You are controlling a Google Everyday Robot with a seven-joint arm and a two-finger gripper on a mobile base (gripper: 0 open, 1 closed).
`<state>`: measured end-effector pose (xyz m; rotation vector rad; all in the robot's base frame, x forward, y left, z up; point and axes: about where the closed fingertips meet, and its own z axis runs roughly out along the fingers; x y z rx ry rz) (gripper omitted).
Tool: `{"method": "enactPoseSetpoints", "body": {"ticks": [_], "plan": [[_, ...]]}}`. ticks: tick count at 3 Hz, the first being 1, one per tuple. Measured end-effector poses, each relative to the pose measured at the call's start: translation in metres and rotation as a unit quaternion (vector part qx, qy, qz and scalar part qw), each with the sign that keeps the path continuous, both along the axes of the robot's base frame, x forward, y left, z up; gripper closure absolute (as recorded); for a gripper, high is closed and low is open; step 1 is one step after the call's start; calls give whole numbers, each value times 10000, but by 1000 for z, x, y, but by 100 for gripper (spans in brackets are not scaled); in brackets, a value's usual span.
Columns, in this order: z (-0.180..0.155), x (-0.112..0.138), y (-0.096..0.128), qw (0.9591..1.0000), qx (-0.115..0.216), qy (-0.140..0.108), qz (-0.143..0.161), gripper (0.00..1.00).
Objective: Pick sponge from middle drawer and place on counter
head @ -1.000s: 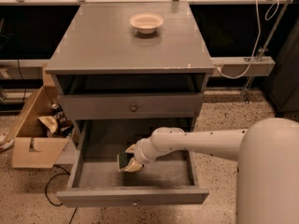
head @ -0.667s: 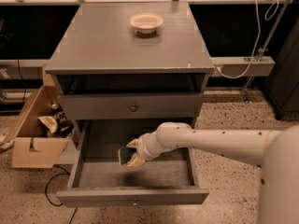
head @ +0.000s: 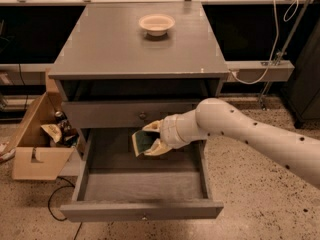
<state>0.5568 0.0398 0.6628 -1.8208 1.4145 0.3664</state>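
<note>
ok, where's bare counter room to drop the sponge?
The counter is bare across its front half and both side strips; only the bowl crowds the back centre. The pincer, shut on the sponge, hangs over the open middle drawer, below the counter's front edge.

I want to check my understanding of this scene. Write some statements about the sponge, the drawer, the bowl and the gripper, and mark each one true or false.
1. The gripper holds the sponge between its jaws. True.
2. The sponge lies on the counter. False: it is in the gripper, over the open middle drawer.
3. The bowl stands on the counter. True.
4. The middle drawer is shut. False: it is pulled out, and its grey floor shows.
5. The cardboard box stands at the picture's right side. False: it stands on the floor at the picture's left, beside the cabinet.
</note>
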Motion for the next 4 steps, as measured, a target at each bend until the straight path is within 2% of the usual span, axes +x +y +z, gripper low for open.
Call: {"method": "enactPoseSetpoints", "body": {"ticks": [1,2,3,4], "plan": [[76,5,-13,9986,-299,-437,1,100],[76,5,-12,9986,-297,-436,2,100],[104,21,2,9975,-309,-590,218,100],[157,53,26,9911,-737,-904,641,100]]}}
